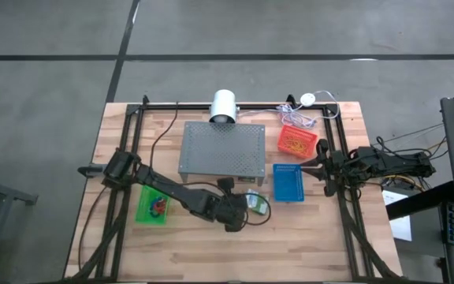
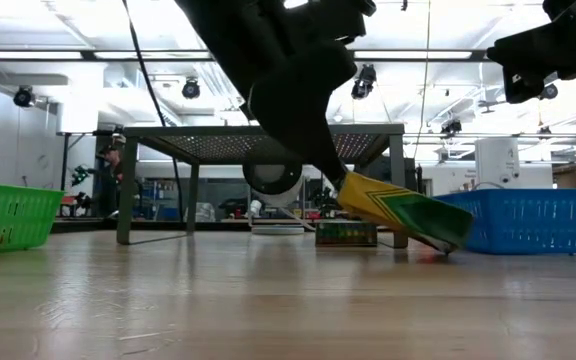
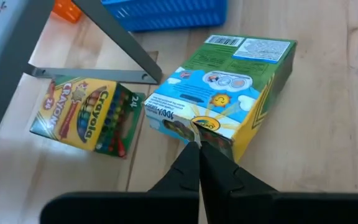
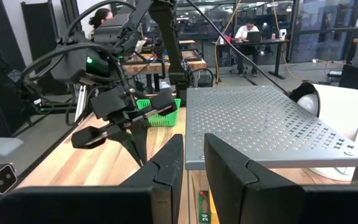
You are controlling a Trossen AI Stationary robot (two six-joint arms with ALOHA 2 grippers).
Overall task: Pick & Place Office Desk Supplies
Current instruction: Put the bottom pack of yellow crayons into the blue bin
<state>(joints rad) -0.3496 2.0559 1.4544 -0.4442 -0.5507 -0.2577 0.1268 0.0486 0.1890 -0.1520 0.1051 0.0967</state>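
Note:
A green-and-yellow crayon box [image 3: 229, 87] is just left of the blue basket [image 1: 288, 183], also seen in the high view [image 1: 257, 203] and the low view [image 2: 398, 212]. My left gripper [image 3: 197, 148] is shut on it and reaches in from the table's left [image 1: 239, 214]. A second crayon box [image 3: 86, 115] lies flat under the grey perforated stand [image 1: 221, 150]. My right gripper [image 4: 193, 163] is nearly closed and waits by the table's right edge [image 1: 317, 167], touching nothing. Small bands lie in the green basket [image 1: 152, 207]. My left gripper pinches the crayon box between its two fingertips [image 3: 188, 163] at the box's near end edge [image 3: 194, 127]. The fingers slant down from above and from the table's left. The box is tilted: the held end [image 2: 353, 192] is raised and the other end [image 2: 440, 240] is low at the tabletop.
The red basket [image 1: 296, 140] stands at the far right with white cables behind it [image 1: 310, 106]. A white cylinder [image 1: 223, 105] stands behind the stand. The stand's leg [image 3: 120, 46] is close beside the held box. Bare wood lies along the near edge [image 1: 290, 252].

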